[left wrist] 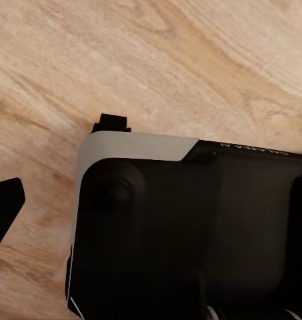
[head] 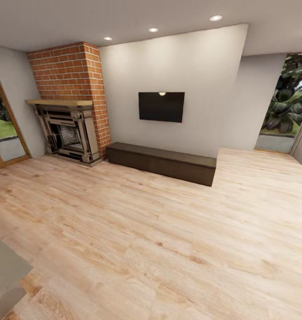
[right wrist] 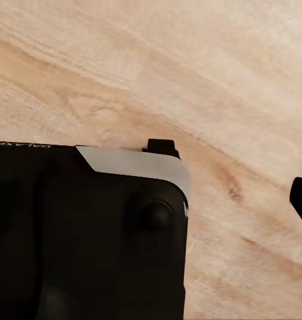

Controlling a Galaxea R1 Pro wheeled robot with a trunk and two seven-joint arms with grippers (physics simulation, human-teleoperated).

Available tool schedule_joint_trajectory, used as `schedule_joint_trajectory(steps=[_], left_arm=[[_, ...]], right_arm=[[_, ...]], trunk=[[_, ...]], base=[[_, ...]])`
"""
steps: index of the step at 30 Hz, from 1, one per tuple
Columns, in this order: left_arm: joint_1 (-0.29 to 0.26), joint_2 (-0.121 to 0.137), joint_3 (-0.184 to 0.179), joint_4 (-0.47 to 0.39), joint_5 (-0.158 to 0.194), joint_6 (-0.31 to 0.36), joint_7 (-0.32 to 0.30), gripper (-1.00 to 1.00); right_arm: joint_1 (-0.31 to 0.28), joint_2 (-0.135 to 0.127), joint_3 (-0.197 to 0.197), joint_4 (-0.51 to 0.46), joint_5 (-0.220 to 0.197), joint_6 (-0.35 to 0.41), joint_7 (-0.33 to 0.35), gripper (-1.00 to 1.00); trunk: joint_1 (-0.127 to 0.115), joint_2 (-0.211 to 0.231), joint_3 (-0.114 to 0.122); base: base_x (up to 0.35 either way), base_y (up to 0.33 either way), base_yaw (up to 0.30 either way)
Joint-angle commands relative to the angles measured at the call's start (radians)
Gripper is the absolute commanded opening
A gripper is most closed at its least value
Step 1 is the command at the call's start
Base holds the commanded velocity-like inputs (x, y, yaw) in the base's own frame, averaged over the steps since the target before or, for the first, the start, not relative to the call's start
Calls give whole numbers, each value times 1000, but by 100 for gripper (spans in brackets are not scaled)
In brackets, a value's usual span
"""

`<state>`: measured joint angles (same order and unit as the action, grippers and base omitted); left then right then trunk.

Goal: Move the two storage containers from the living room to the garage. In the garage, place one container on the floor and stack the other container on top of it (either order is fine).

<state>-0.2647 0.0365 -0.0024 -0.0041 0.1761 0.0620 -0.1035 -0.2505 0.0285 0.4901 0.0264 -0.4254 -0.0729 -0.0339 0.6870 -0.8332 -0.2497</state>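
Living room, head view: long dark low cabinet (head: 162, 162) sits against grey wall under wall-mounted TV (head: 161, 106). Brick fireplace (head: 70, 129) stands just left of cabinet; glass doorways flank room on far left and far right. Light wood plank floor (head: 168, 240) lies broad and open in front of cabinet. Beige furniture corner (head: 4, 266) at lower left. Wrist views: robot's black-and-white base (left wrist: 191, 227) over planks; dark finger tip (left wrist: 4, 207) at frame edge, finger spread cannot be judged for either gripper.

Floor (head: 168, 249) light wood; fireplace (head: 70, 71) rough brick.
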Motion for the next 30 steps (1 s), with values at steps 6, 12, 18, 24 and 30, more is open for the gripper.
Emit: schedule_joint_trajectory(steps=[6, 12, 18, 24, 30], left_arm=[[-1, 0, -1, 0, 9, 6, -4, 100], [-1, 0, -1, 0, 9, 6, -4, 100], [-1, 0, -1, 0, 9, 6, -4, 100], [-1, 0, -1, 0, 9, 6, -4, 100], [-1, 0, -1, 0, 9, 6, -4, 100]], right_arm=[[-1, 1, 8, 3, -10, -5, -1, 100], [-1, 1, 8, 3, -10, -5, -1, 100], [-1, 1, 9, 3, -11, -5, -1, 100], [-1, 1, 8, 3, -11, -5, -1, 100], [-1, 1, 8, 3, -10, -5, -1, 100]], trunk=[[1, -1, -1], [1, -1, -1], [1, -1, -1], [1, -1, -1], [1, -1, -1]], base=[[322, 0, 179], [322, 0, 7], [322, 0, 0], [322, 0, 0], [322, 0, 0]])
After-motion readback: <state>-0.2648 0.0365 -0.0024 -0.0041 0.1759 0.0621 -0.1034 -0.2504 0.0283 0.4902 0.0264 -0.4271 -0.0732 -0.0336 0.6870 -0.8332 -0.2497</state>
